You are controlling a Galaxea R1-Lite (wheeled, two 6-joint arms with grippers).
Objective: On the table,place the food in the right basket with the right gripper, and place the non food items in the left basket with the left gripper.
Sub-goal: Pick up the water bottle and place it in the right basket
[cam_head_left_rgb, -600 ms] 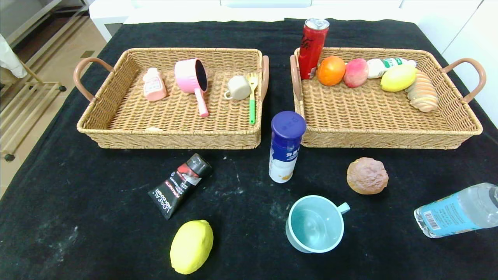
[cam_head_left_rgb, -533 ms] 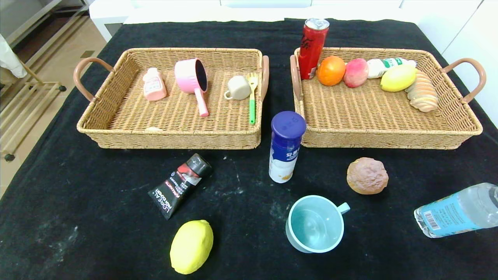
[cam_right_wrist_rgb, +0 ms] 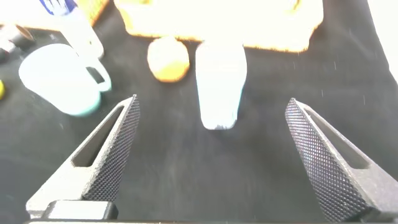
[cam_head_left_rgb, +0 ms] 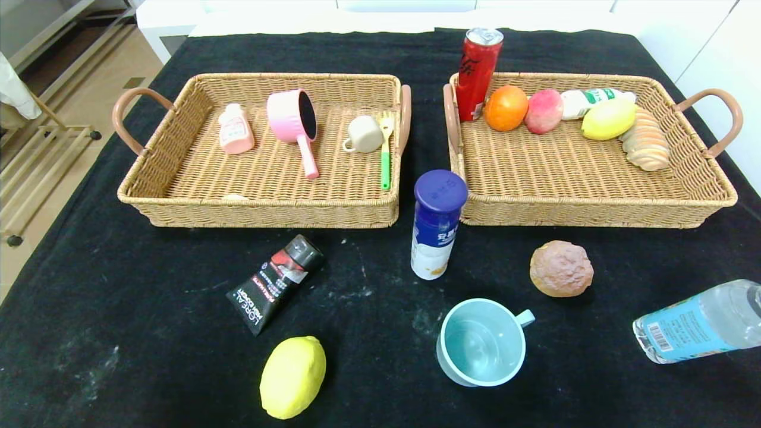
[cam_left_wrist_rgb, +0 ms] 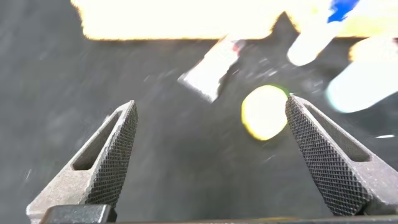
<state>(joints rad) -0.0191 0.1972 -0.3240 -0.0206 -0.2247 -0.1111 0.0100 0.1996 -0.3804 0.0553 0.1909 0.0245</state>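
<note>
On the black table lie a yellow lemon (cam_head_left_rgb: 293,377), a black tube (cam_head_left_rgb: 274,283), an upright blue-capped bottle (cam_head_left_rgb: 437,223), a teal cup (cam_head_left_rgb: 483,342), a brown bread roll (cam_head_left_rgb: 561,268) and an upright water bottle (cam_head_left_rgb: 697,321). The left basket (cam_head_left_rgb: 138,178) holds a pink bottle, a pink pot, a small cup and a fork. The right basket (cam_head_left_rgb: 701,178) holds a red can, an orange, a peach, a lemon, bread and a bottle. My left gripper (cam_left_wrist_rgb: 211,155) is open above the table near the lemon (cam_left_wrist_rgb: 264,112). My right gripper (cam_right_wrist_rgb: 211,155) is open, short of the water bottle (cam_right_wrist_rgb: 220,84). Neither gripper shows in the head view.
The table's left edge drops to a tiled floor with a rack (cam_head_left_rgb: 35,172). White furniture stands behind the table. Bare black cloth lies at the front left (cam_head_left_rgb: 107,333).
</note>
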